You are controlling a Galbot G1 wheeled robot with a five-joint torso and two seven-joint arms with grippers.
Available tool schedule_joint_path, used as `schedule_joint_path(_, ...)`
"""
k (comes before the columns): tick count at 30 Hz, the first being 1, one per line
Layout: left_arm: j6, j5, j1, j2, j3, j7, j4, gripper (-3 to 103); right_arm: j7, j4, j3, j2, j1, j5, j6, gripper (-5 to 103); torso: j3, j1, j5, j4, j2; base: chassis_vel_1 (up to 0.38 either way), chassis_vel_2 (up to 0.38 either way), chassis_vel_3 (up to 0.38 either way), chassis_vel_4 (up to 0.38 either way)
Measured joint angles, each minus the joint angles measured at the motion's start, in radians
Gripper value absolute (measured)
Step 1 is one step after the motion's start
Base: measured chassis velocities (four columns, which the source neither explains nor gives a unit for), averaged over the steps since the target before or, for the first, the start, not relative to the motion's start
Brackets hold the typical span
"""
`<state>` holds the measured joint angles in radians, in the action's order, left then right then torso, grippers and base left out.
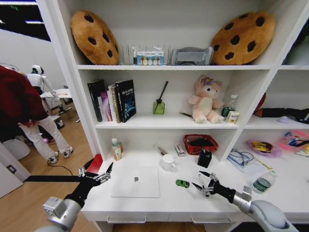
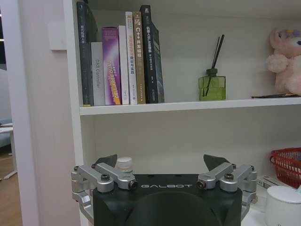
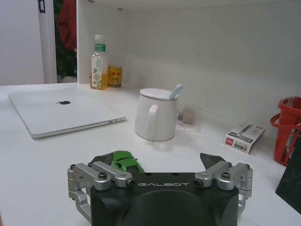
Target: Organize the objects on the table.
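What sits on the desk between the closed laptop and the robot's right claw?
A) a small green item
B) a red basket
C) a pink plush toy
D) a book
A: the small green item lies on the white desk, between the laptop and the right gripper.

The table (image 1: 159, 205) is plain white, and so are the shelves (image 1: 169, 123) above it. The closed laptop (image 1: 135, 181) is silver-white with a small dark logo. Beside it sits a bright green little item (image 1: 182, 183). The mug (image 1: 168, 163) is white; the mesh basket (image 1: 200, 143) is red. Both grippers, left (image 1: 95, 174) and right (image 1: 203, 182), are black with silver linkages. Two brown cookie cushions (image 1: 94, 37) carry dark spots, and the plush toy (image 1: 206, 100) is pink.
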<state>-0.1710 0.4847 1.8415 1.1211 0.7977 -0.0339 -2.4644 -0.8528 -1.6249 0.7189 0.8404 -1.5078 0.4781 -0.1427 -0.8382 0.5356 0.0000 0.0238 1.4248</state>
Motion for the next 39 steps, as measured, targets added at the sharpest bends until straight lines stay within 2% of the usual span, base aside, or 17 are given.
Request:
schedule_joint_path(21, 0.000, 0.000, 0.000, 0.000, 0.000, 0.001, 0.001, 100, -0.034, 0.100, -0.176, -0.018, 0.140, -0.072, -0.018, 100, 0.000, 0.000, 0.0000, -0.0001, 0.000, 0.000, 0.000, 0.000, 0.000)
schedule_joint_path(22, 0.000, 0.000, 0.000, 0.000, 0.000, 0.001, 0.001, 100, -0.038, 0.107, -0.183, -0.019, 0.148, -0.075, -0.018, 103, 0.000, 0.000, -0.0001, 0.0000, 0.000, 0.000, 0.000, 0.000, 0.000)
schedule_joint_path(23, 0.000, 0.000, 0.000, 0.000, 0.000, 0.001, 0.001, 100, -0.046, 0.118, -0.190, -0.018, 0.161, -0.082, -0.018, 94, 0.000, 0.000, -0.0001, 0.0000, 0.000, 0.000, 0.000, 0.000, 0.000)
schedule_joint_path(25, 0.000, 0.000, 0.000, 0.000, 0.000, 0.001, 0.001, 100, -0.047, 0.122, -0.194, -0.017, 0.166, -0.082, -0.018, 94, 0.000, 0.000, -0.0001, -0.0001, 0.000, 0.000, 0.000, 0.000, 0.000)
schedule_joint_path(26, 0.000, 0.000, 0.000, 0.000, 0.000, 0.001, 0.001, 100, -0.048, 0.125, -0.200, -0.015, 0.171, -0.079, -0.018, 89, 0.000, 0.000, -0.0001, 0.0000, 0.000, 0.000, 0.000, 0.000, 0.000)
schedule_joint_path(27, 0.000, 0.000, 0.000, 0.000, 0.000, 0.001, 0.001, 100, -0.048, 0.130, -0.208, -0.013, 0.180, -0.078, -0.018, 79, 0.000, 0.000, -0.0001, 0.0000, 0.000, 0.000, 0.000, 0.000, 0.000)
schedule_joint_path(28, 0.000, 0.000, 0.000, 0.000, 0.000, 0.001, 0.001, 100, -0.048, 0.130, -0.208, -0.013, 0.180, -0.078, -0.018, 79, 0.000, 0.000, -0.0001, 0.0000, 0.000, 0.000, 0.000, 0.000, 0.000)
schedule_joint_path(30, 0.000, 0.000, 0.000, 0.000, 0.000, 0.001, 0.001, 100, -0.050, 0.138, -0.223, -0.007, 0.194, -0.078, -0.017, 68, 0.000, 0.000, -0.0001, 0.0000, 0.000, 0.000, 0.000, 0.000, 0.000)
schedule_joint_path(32, 0.000, 0.000, 0.000, 0.000, 0.001, 0.001, 0.001, 100, -0.051, 0.142, -0.228, -0.006, 0.201, -0.079, -0.017, 68, 0.000, 0.000, -0.0001, 0.0000, 0.000, 0.000, 0.000, 0.000, 0.000)
schedule_joint_path(33, 0.000, 0.000, 0.000, 0.000, 0.001, 0.001, 0.001, 100, -0.051, 0.146, -0.235, -0.003, 0.209, -0.080, -0.017, 62, 0.000, 0.000, 0.0000, 0.0000, 0.000, 0.000, 0.000, 0.000, 0.000)
schedule_joint_path(34, 0.000, 0.000, 0.000, 0.000, 0.001, 0.001, 0.001, 100, -0.051, 0.146, -0.235, -0.003, 0.209, -0.080, -0.017, 62, 0.000, 0.000, 0.0000, 0.0000, 0.000, 0.000, 0.000, 0.000, 0.000)
schedule_joint_path(37, 0.000, 0.000, 0.000, 0.000, 0.000, 0.001, 0.001, 100, -0.051, 0.159, -0.250, 0.002, 0.229, -0.083, -0.015, 46, 0.000, 0.000, -0.0001, -0.0001, 0.000, 0.000, 0.000, 0.000, 0.000)
schedule_joint_path(39, 0.000, 0.000, 0.000, 0.000, 0.000, 0.001, 0.001, 100, -0.051, 0.160, -0.252, 0.002, 0.231, -0.083, -0.015, 46, 0.000, 0.000, 0.0000, -0.0001, 0.000, 0.000, 0.000, 0.000, 0.000)
